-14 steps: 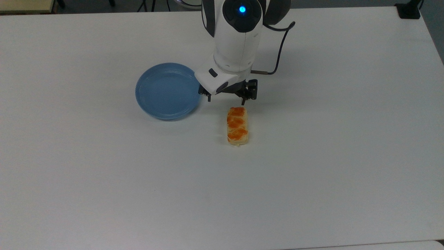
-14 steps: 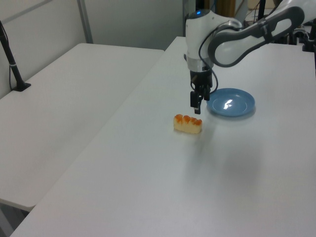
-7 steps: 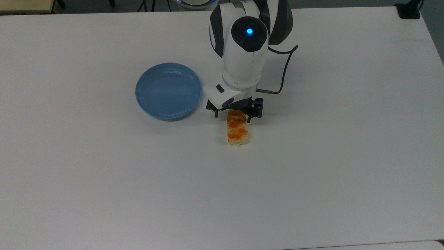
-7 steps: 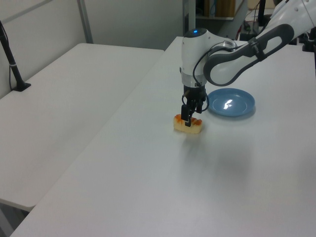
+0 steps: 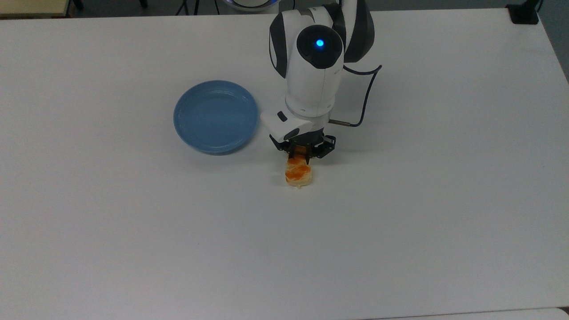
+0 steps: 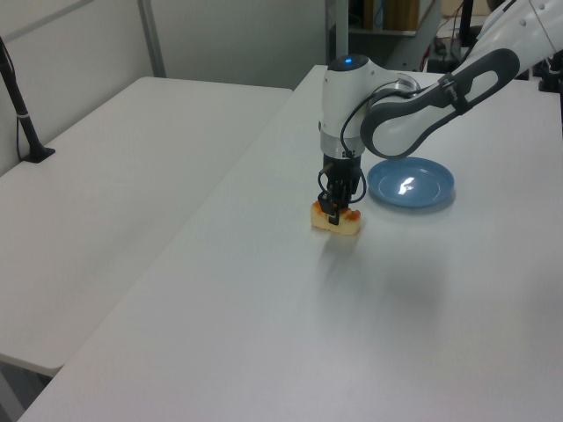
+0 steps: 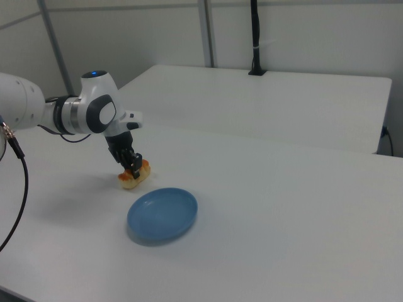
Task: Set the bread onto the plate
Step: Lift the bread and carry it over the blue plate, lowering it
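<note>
No legible text or markings anywhere.

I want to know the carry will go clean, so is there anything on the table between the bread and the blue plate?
Nothing visible does. The gripper is already down at the bread, and only bare white table lies between it and the plate, which sits to the top view's left and holds nothing.

The white arm reaches down with its wrist vertical, the gripper (image 5: 302, 153) (image 6: 335, 211) (image 7: 133, 167) pointing straight at the table, fingers narrowly spaced and clamped.
</note>
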Robot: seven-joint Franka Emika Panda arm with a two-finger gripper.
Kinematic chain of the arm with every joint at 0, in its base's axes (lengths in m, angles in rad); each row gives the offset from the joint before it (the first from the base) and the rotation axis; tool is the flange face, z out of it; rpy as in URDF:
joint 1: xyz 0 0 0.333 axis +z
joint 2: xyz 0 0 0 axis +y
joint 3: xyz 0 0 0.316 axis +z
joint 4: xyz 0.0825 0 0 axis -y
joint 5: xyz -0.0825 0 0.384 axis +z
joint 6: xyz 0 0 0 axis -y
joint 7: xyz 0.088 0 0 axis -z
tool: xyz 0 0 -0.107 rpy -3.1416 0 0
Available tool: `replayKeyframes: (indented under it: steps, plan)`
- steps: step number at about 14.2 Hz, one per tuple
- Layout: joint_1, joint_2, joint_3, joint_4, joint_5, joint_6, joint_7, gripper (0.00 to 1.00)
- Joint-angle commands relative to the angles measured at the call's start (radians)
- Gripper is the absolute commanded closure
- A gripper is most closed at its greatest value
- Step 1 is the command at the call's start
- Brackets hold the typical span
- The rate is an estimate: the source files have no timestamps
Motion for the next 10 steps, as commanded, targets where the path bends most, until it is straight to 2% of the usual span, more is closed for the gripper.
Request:
replayKeyframes:
  steps: [1,4,7,9,10]
  plan:
    - [-0.002,-0.070,-0.008,-0.005,0.012,-0.060,0.011,0.88]
    - [-0.036,-0.168,-0.008,-0.013,0.006,-0.277,-0.048,0.94]
    - [-0.120,-0.222,-0.014,-0.014,0.000,-0.462,-0.230,0.96]
    - [-0.160,-0.234,-0.017,-0.022,-0.028,-0.496,-0.310,0.96]
    - [-0.182,-0.237,-0.017,-0.041,-0.074,-0.496,-0.335,0.96]
